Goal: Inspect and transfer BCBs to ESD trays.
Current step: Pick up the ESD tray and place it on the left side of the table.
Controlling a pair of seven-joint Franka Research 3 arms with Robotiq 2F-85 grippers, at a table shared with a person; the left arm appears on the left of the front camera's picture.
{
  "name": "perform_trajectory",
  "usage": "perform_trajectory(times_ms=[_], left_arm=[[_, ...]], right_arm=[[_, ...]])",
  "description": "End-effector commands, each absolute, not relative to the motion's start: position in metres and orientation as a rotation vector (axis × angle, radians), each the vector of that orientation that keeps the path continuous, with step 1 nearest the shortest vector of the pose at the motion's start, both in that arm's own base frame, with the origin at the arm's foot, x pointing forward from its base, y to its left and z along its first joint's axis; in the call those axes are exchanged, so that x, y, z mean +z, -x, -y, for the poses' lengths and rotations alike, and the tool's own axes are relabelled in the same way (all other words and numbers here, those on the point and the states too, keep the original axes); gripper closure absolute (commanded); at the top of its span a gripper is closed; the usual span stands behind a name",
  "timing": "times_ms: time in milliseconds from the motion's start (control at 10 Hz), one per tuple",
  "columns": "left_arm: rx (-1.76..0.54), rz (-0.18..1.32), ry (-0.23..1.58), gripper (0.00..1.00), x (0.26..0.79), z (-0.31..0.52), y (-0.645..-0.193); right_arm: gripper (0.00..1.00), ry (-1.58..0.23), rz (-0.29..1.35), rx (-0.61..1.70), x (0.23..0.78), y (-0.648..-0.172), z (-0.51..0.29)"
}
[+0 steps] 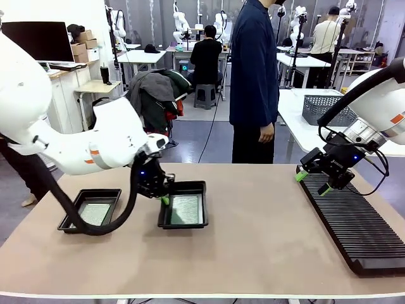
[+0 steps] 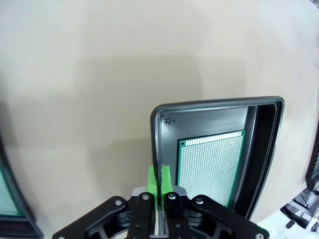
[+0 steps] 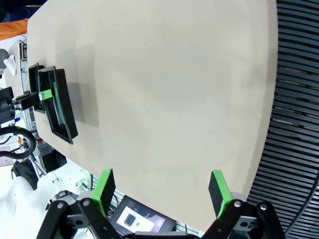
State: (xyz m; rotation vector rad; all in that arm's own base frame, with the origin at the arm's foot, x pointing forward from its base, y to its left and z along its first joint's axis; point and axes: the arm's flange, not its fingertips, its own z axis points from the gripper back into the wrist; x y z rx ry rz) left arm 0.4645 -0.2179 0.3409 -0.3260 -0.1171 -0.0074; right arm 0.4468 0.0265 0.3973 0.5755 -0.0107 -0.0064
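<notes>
Since each board is thin, flat and rigid, it can be judged light, stiff and easily scratched, best taken by a bare edge rather than across its speckled face. Near the left edge of the table (image 1: 253, 253), one black tray (image 1: 90, 209) holds a board (image 1: 95, 213) lying flat on its floor. Just to its right, a second tray (image 1: 184, 204) carries another board (image 1: 186, 209), also flat inside the rim. The left gripper (image 1: 164, 198) is seen at this tray's near-left rim with its green pads (image 2: 158, 180) pinching the tray's wall. Farther right, toward the table's right edge, the right gripper (image 1: 312, 182) hangs over the far end of a long ribbed rack (image 1: 354, 221), jaws spread wide and empty. Any boards in the rack's slots cannot be made out. The first tray is partly hidden behind the left arm's black cable.
</notes>
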Motion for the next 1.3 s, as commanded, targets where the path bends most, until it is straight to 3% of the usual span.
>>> perform_trajectory(times_ms=[0,700,1200], left_arm=[[-0.012,0.109,0.346,0.97,0.34,0.181,-0.458],[-0.03,0.084,0.297,0.97,0.337,0.104,-0.481],[-0.019,0.078,0.299,0.97,0.32,0.101,-0.49]], right_arm=[[0.0,-0.556,0.011,-0.028,0.399,-0.448,-0.028],[0.0,-0.556,0.011,-0.028,0.399,-0.448,-0.028],[0.0,-0.556,0.011,-0.028,0.399,-0.448,-0.028]])
